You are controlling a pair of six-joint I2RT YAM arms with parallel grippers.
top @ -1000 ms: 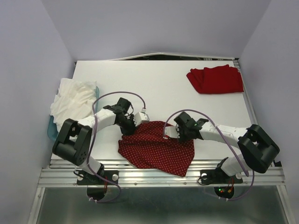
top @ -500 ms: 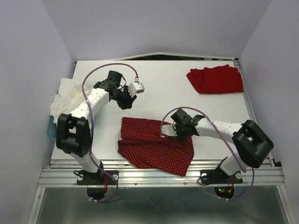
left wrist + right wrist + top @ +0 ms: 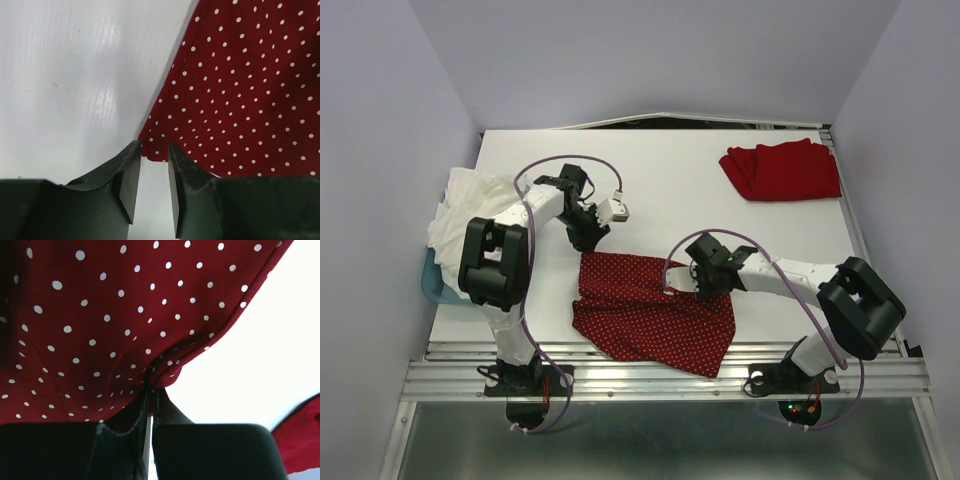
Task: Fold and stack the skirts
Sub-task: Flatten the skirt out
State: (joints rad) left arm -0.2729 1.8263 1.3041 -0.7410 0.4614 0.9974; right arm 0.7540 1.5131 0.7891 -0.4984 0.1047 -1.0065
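Shows the right gripper (image 3: 151, 390) pinching the far right corner of the polka-dot skirt (image 3: 655, 315), probably to anchor the cloth lying near-centre on the table (image 3: 680, 170), and the left gripper (image 3: 154, 147) parted, empty, at its far left corner.

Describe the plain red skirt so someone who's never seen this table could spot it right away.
Start at the white table and go to its far right corner. A folded, plain bright red skirt lies there. Unlike the dark red skirt by the near edge, it has no white dots.
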